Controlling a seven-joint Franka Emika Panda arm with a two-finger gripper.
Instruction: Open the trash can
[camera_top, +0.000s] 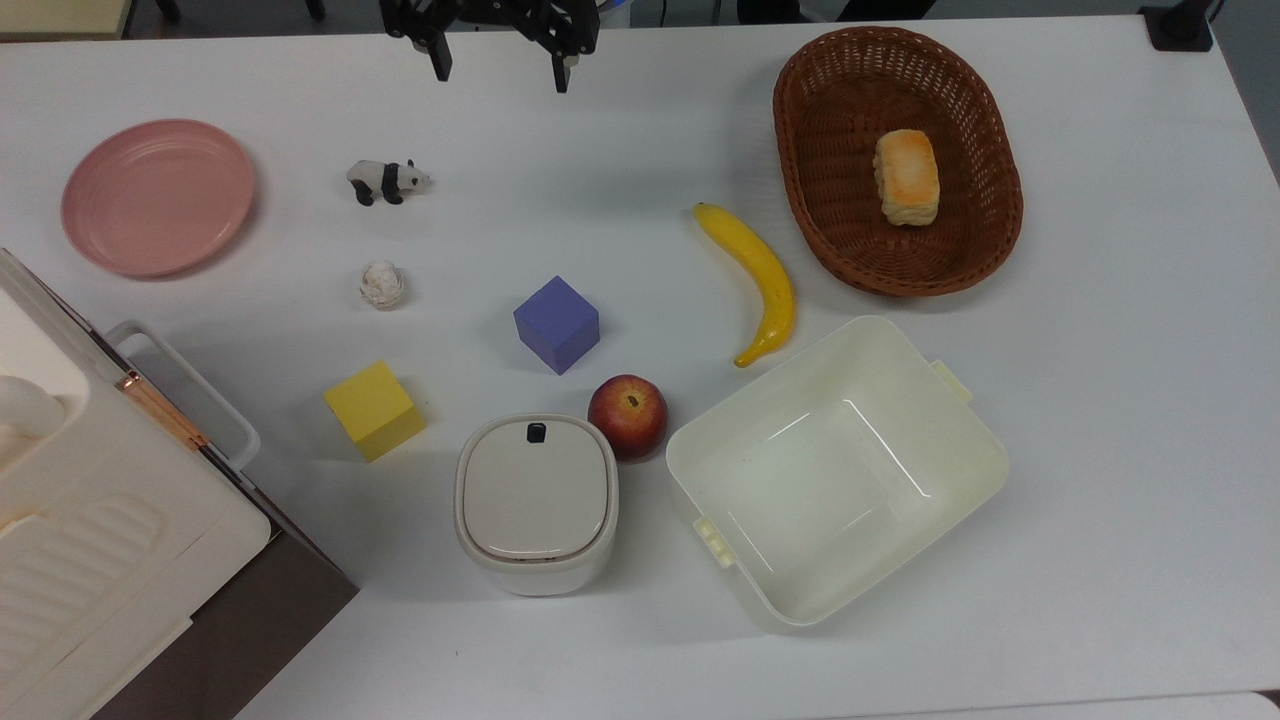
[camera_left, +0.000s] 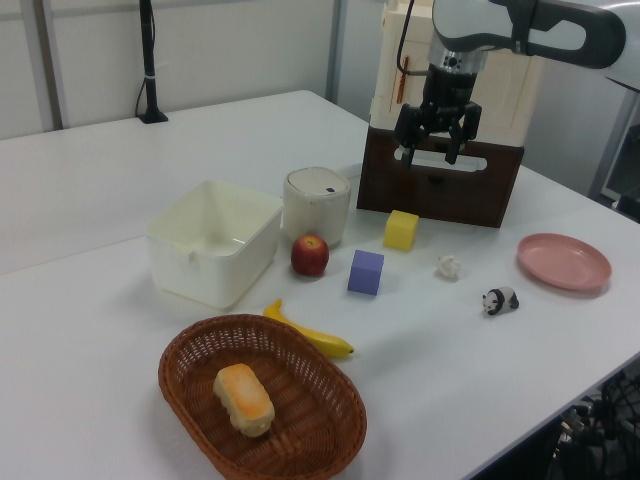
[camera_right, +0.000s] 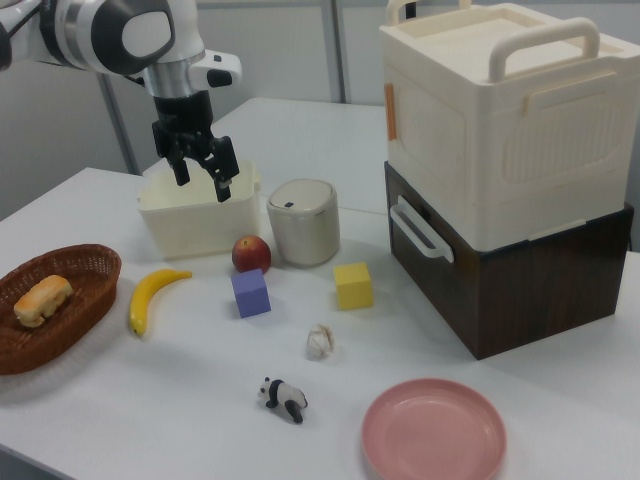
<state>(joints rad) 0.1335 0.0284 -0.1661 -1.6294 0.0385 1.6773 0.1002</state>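
Gripper (camera_top: 497, 62) hangs high over the far edge of the table (camera_top: 1100, 450), fingers spread wide, nothing between them. In the top view it sits at about 12 o'clock from the trash can (camera_top: 536, 505), well apart from it.

Trash can stands near the table's front, lid shut, black button (camera_top: 536, 432) on the rim side facing the gripper. Red apple (camera_top: 627, 417) just beside it at 2 o'clock, nearly touching; yellow cube (camera_top: 374, 409) near at 10 o'clock; cream tub (camera_top: 835, 470) at 3 o'clock; purple cube (camera_top: 557, 323) at 12 o'clock, between gripper and button.

Risks, as I judge them: the button is small, so a slightly off descent would press the lid instead and nothing opens. Wide fingers coming down could knock the apple rolling or clip the purple cube. A hard push might slide the light bin.
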